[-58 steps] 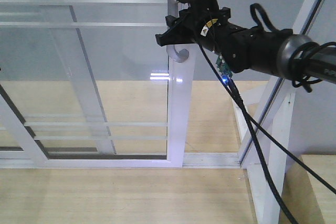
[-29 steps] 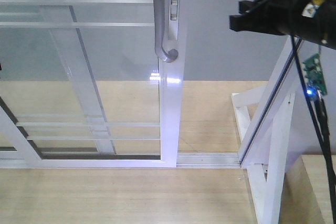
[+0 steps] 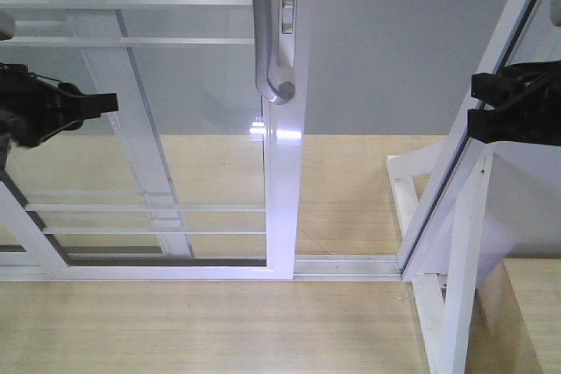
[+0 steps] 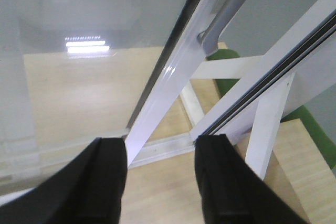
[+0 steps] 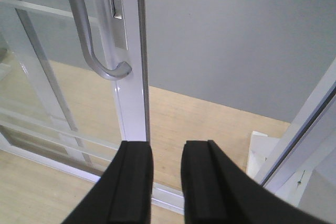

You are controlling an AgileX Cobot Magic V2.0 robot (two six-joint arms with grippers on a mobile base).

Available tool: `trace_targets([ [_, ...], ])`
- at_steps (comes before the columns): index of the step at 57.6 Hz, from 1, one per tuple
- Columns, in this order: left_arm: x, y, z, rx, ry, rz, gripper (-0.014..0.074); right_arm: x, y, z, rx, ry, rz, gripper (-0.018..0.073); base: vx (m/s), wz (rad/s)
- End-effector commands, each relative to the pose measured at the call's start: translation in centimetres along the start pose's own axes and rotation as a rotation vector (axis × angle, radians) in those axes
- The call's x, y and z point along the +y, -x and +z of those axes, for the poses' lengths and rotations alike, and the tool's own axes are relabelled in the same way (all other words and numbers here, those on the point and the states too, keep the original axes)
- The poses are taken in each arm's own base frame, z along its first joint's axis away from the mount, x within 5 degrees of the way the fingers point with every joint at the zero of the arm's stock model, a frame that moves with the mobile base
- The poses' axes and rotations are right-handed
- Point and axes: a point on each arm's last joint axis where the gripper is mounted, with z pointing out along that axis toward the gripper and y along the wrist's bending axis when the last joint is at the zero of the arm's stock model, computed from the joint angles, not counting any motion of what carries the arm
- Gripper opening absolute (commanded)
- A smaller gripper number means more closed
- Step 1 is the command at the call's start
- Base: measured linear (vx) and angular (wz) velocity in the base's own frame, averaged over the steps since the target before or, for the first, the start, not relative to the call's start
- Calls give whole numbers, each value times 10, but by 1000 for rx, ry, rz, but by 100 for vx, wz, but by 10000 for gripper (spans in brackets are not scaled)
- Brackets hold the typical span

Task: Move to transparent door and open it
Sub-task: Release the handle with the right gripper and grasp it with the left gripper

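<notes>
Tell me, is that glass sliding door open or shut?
Partly open. A gap separates the transparent door from the white jamb on the right, with bare floor track between.

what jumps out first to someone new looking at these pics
The tall transparent door with its curved grey handle fills the centre of the front view. An open gap lies between it and the slanted white frame to its right. The left gripper and the right gripper hang open at the two edges, holding nothing.
</notes>
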Motion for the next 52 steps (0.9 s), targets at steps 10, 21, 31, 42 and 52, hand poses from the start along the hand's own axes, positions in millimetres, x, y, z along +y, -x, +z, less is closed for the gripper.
trace_targets([
  [10,-26,26,28,-188,-79,212,441,-2,14,-7,-91,-16,-6,245,0,0],
  [21,-39,65,53,-247,-67,247,441,-2,14,-7,-91,-16,-6,245,0,0],
  [31,-53,104,87,-312,-106,286,450,-2,14,-7,-91,-16,-6,245,0,0],
  [42,-71,116,129,-323,-160,294,491,-2,14,-7,-91,-16,-6,245,0,0],
  [52,-74,115,158,-307,-159,266,494,-2,14,-7,-99,-16,-6,245,0,0],
])
